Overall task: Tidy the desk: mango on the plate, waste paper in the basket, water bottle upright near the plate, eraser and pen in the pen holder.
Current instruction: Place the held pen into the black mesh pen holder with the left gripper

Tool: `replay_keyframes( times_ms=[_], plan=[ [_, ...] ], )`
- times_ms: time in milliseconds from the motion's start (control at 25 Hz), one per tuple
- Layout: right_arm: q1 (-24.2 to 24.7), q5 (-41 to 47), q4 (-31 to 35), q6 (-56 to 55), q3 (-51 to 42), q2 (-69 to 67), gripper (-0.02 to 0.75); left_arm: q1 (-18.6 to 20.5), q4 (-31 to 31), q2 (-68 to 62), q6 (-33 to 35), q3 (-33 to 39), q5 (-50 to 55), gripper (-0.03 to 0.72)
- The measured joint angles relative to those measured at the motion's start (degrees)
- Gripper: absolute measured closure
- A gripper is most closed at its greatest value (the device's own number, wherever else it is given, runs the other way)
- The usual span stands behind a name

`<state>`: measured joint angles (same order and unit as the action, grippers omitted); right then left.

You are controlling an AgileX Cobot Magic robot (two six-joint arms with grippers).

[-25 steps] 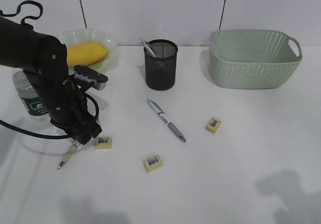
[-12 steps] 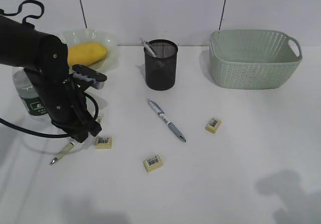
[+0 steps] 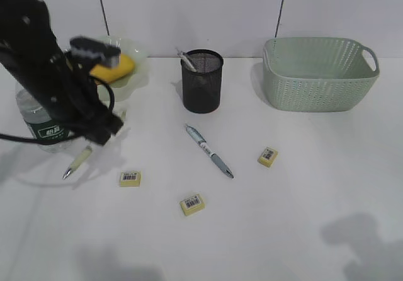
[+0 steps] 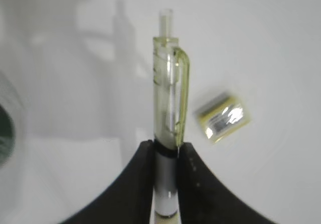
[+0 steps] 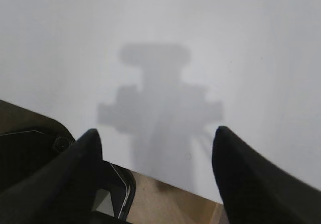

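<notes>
Clearly the left tool (image 4: 165, 156) has its two black jaws pinched narrow around a translucent yellow-green click pen (image 4: 168, 108), gripping the barrel just below the clip. In the left wrist view the clip and push button stick out ahead of the jaws, and a yellow eraser (image 4: 222, 117) lies on the white bench (image 4: 271, 43) just off to one side of the pen. From the exterior view the pen (image 3: 78, 162) hangs at a slant below that tool (image 3: 94, 141), its tip low over the bench or touching it; I cannot tell which.

Judging by its look, the pen is light, stiff and smooth plastic, so it could swivel or slide between the jaws; a hold near mid-barrel, under the clip, seems right, and the tip should go down first into the black mesh pen holder (image 3: 201, 81), which stands well off to that tool's side and already has one pen in it. A blue-grey pen (image 3: 209, 150) and two more erasers (image 3: 192, 204) (image 3: 267, 157) lie farther out on the bench. Behind the left tool the mango (image 3: 116, 67) sits on the green plate (image 3: 140, 57), with the water bottle (image 3: 43, 126) upright beside the arm.

Meanwhile the right tool (image 5: 156, 153) is spread wide and empty above bare bench.
</notes>
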<state>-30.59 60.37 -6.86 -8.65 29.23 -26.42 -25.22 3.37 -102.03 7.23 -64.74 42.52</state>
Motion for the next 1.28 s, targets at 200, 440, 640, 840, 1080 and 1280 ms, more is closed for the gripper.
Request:
replay_keyframes(
  times_ms=[200, 440, 640, 840, 1080, 1280],
  plan=[
    [0.0, 0.0, 0.0, 0.0, 0.0, 0.0, 0.197, 0.0, 3.2, 6.3, -0.1, 0.0, -7.1, 0.585],
    [0.0, 0.0, 0.0, 0.0, 0.0, 0.0, 0.197, 0.0, 9.4, 8.0, -0.1, 0.0, -19.6, 0.585],
    [0.0, 0.0, 0.0, 0.0, -0.1, 0.0, 0.196, 0.0, 17.3, 8.0, -0.2, 0.1, -30.9, 0.585],
    [0.0, 0.0, 0.0, 0.0, -0.1, 0.0, 0.196, -1.2, 21.1, 8.0, -0.2, 0.1, -41.9, 0.585],
    [0.0, 0.0, 0.0, 0.0, -0.1, 0.0, 0.197, -6.2, 18.8, 5.0, -0.2, 0.1, -57.7, 0.585],
    [0.0, 0.0, 0.0, 0.0, -0.1, 0.0, 0.197, -9.0, 18.3, 0.0, -1.0, 0.1, -69.3, 0.585]
  ],
)
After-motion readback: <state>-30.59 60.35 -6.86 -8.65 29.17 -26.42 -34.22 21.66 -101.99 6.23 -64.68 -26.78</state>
